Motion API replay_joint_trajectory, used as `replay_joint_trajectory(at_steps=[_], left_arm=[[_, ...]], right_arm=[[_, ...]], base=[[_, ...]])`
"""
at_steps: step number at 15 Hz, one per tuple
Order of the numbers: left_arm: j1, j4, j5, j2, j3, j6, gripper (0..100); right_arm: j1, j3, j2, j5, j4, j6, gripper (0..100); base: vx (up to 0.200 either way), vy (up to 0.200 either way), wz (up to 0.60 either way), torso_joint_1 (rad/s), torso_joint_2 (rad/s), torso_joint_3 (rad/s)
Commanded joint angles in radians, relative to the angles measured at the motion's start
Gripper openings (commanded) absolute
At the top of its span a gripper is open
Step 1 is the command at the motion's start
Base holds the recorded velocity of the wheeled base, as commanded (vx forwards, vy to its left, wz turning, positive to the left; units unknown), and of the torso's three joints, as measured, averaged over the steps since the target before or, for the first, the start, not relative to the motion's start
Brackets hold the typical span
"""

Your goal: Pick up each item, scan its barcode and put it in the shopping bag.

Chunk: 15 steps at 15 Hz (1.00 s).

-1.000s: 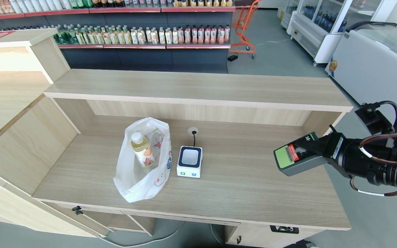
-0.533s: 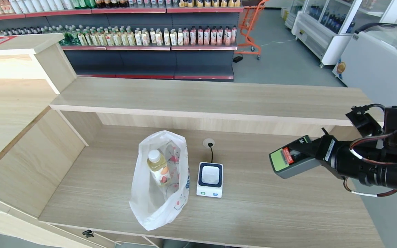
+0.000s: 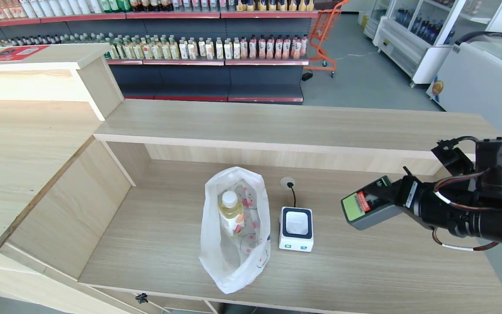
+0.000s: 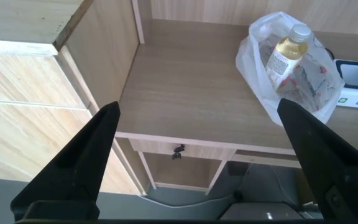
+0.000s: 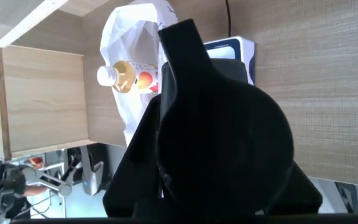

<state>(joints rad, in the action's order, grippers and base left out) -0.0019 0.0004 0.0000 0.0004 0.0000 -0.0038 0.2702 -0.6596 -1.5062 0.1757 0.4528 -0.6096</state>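
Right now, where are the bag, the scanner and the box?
bag (image 3: 227, 271): head view, lower white side.
scanner (image 3: 296, 222): head view, top window.
box (image 3: 354, 207): head view, green end face.

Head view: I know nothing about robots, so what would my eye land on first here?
Probably the right gripper at the right side, above the wooden counter and shut on a dark box with a green and red label. Next, the white shopping bag standing mid-counter with a bottle inside, and the small white scanner just beside it.
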Motion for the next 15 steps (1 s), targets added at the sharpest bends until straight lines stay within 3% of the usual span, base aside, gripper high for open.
replay_joint_trajectory(at_steps=[1, 3, 5, 9, 15], left_arm=[[0.000, 0.000, 0.000, 0.000, 0.000, -0.001, 100], [0.002, 0.000, 0.000, 0.000, 0.000, -0.001, 100], [0.002, 0.000, 0.000, 0.000, 0.000, -0.001, 100], [0.002, 0.000, 0.000, 0.000, 0.000, -0.001, 100], [0.002, 0.000, 0.000, 0.000, 0.000, -0.001, 100]], right_arm=[[-0.002, -0.041, -0.121, -0.013, 0.004, 0.060, 0], [0.001, -0.075, -0.210, -0.010, 0.034, 0.126, 0], [0.017, -0.095, -0.339, 0.014, 0.153, 0.142, 0], [0.032, -0.112, -0.488, 0.146, 0.271, 0.237, 0], [0.073, -0.227, -0.658, 0.148, 0.331, 0.307, 0]], base=[[0.000, 0.000, 0.00, 0.000, 0.00, 0.000], [0.000, 0.000, 0.00, 0.000, 0.00, 0.000], [0.000, 0.000, 0.00, 0.000, 0.00, 0.000], [0.000, 0.000, 0.00, 0.000, 0.00, 0.000], [0.000, 0.000, 0.00, 0.000, 0.00, 0.000]])
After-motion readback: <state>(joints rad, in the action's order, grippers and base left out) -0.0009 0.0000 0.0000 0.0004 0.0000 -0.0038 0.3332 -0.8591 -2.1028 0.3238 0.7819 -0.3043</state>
